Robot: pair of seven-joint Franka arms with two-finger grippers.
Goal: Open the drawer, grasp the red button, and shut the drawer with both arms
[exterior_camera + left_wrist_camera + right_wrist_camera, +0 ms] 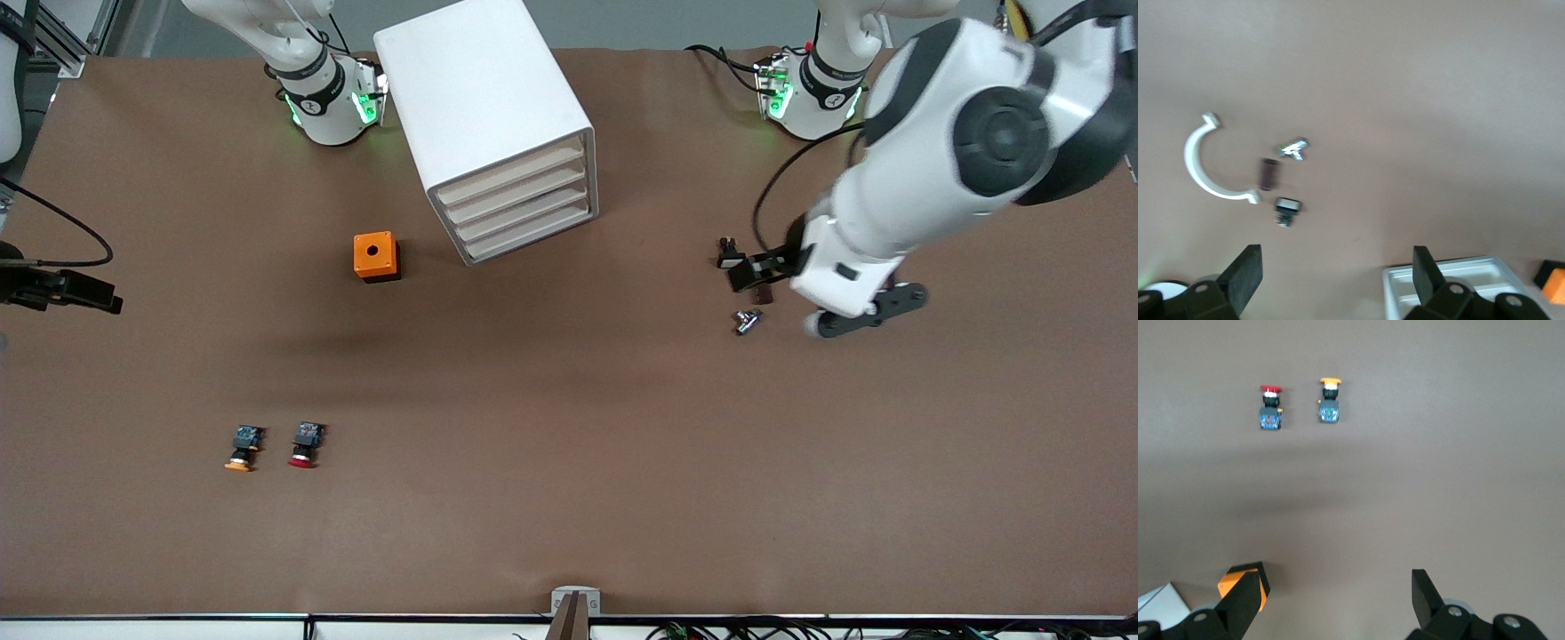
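The white cabinet [484, 98] stands between the arm bases, and all four of its cream drawer fronts [520, 203] are pushed in. The red-capped button [304, 447] lies on the table near the front camera, beside an orange-capped one [242, 450]. Both also show in the right wrist view: the red button [1271, 407] and the orange one [1330, 401]. My left gripper [751, 269] is open and empty, up over small parts toward the left arm's end. In its wrist view [1337, 273] the cabinet [1458, 283] lies by one finger. My right gripper [1335, 597] is open and empty, high over bare table.
An orange box [376, 256] with a round hole sits beside the cabinet. Under the left gripper lie a black button with a white face [1287, 208], a brown cylinder [1268, 173], a metal piece [1293, 147] and a white curved clip [1201, 163].
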